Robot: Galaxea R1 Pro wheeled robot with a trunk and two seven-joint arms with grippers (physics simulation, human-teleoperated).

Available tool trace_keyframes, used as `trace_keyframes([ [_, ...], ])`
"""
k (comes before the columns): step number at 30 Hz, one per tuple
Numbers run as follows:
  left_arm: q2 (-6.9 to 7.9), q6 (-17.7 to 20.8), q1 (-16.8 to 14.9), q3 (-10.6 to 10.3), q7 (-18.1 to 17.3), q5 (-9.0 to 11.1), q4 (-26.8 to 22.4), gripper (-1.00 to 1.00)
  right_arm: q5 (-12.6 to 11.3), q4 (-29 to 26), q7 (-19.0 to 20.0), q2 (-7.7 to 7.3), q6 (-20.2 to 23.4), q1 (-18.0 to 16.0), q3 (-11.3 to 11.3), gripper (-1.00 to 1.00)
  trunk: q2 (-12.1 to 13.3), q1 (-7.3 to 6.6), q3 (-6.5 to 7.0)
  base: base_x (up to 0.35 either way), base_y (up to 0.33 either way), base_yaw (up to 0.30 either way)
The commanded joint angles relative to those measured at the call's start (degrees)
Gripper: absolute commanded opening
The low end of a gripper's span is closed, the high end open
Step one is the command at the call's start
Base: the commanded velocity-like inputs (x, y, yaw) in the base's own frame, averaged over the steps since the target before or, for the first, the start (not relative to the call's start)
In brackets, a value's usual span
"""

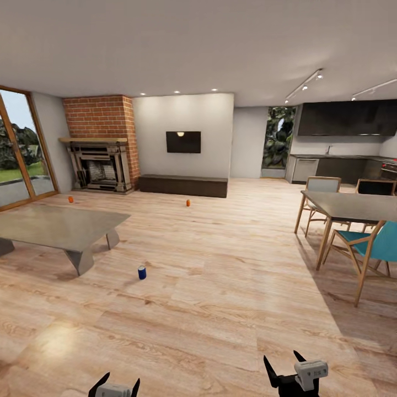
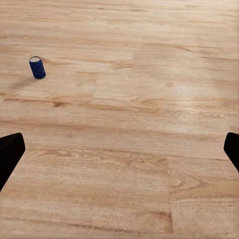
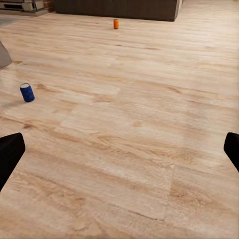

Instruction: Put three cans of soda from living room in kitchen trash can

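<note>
Three soda cans stand upright on the wood floor of the living room. The dark blue can (image 1: 142, 272) (image 2: 37, 67) (image 3: 27, 92) is nearest, just right of the low table. One orange can (image 1: 188, 203) (image 3: 116, 24) stands in front of the dark TV bench, the other orange can (image 1: 70, 199) near the brick fireplace. My left gripper (image 1: 114, 385) and right gripper (image 1: 285, 366) hang open and empty at the near edge of the head view, well short of every can. The trash can is out of view.
A grey low table (image 1: 55, 227) stands at the left, by the glass doors. A dining table (image 1: 353, 207) with wooden and teal chairs (image 1: 370, 248) is at the right. The kitchen's dark cabinets (image 1: 344, 118) lie at the far right. Open floor stretches ahead.
</note>
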Motion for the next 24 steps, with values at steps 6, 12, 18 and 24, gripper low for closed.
trace_keyframes([
  [6, 0.0, 0.0, 0.0, 0.0, 0.0, 0.0, 0.0, 1.0, 0.0, 0.0, 0.0, 0.06, 0.0, 0.0, 0.0, 1.0, 0.0, 0.0, 0.0, 0.0, 0.0, -0.004],
  [12, 0.0, 0.0, 0.0, 0.0, 0.0, 0.0, 0.0, 1.0, 0.0, 0.0, 0.0, 0.11, 0.0, 0.0, 0.0, 1.0, 0.0, 0.0, 0.0, 0.005, 0.0, 0.0],
  [18, 0.0, 0.1, 0.0, 0.1, 0.0, -0.1, 0.1, 1.0, 0.0, 0.0, 0.0, 0.14, 0.0, 0.0, 0.0, 1.0, 0.0, 0.0, 0.0, 0.178, 0.027, 0.0],
  [24, 0.0, 0.1, 0.0, -0.1, 0.0, -0.1, 0.1, 1.0, 0.1, 0.3, 0.0, 0.14, 0.0, 0.0, 0.0, 1.0, 0.0, 0.0, 0.0, 0.268, 0.024, 0.0],
])
